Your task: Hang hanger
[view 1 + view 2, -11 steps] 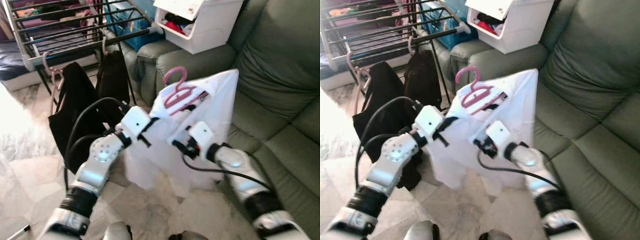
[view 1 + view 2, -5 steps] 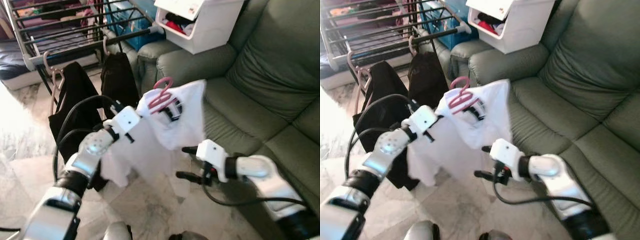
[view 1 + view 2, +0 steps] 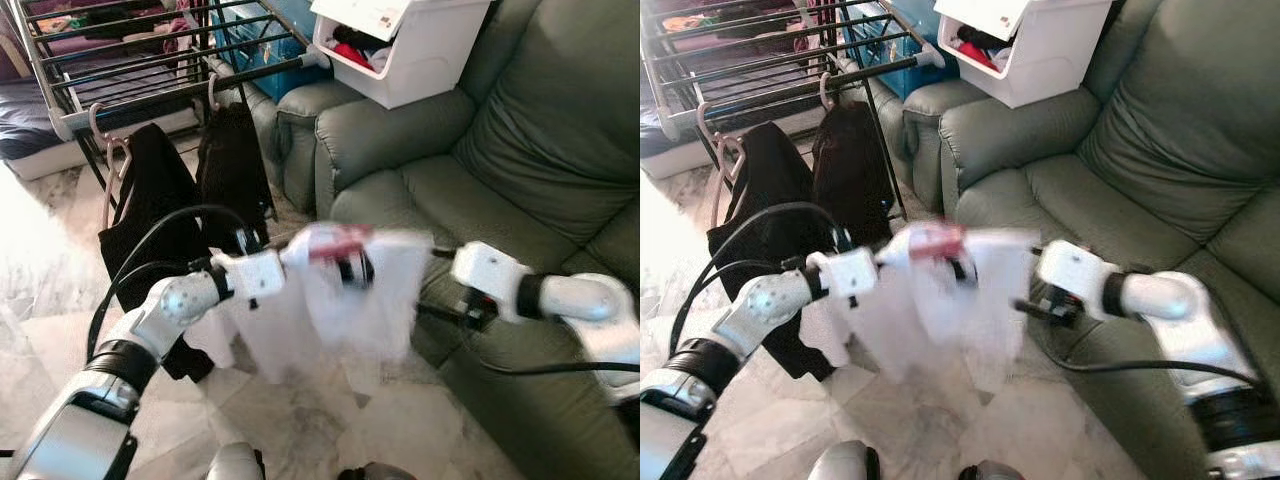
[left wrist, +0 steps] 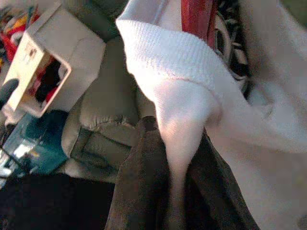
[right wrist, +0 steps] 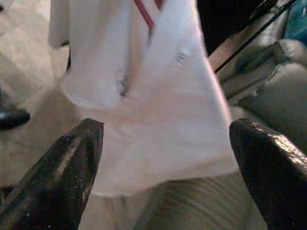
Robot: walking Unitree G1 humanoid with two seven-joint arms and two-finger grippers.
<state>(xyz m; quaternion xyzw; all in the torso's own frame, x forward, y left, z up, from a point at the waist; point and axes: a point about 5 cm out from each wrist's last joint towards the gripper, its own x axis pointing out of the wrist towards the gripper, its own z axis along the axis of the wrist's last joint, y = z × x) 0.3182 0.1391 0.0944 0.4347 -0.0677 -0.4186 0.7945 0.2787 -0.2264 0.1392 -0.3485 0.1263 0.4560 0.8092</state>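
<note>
Now the left claw [image 3: 300, 262], clamped on the white shirt [image 3: 350, 300] with its pink hanger [image 3: 335, 243], should carry it steadily toward the drying rack [image 3: 150, 60] and raise the hook to a free bar, while the right claw [image 5: 165, 167], spread wide and empty, moves in to take the shirt's other side.

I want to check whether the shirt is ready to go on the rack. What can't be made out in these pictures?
- Pink hanger: smeared by motion blur in the eye views, hook shape unreadable.
- Left gripper: fingers buried in the white shirt, grip unclear.
- Drying rack: cut off by the top edge, free rail space uncertain.
- Right gripper: open, holding nothing.
</note>
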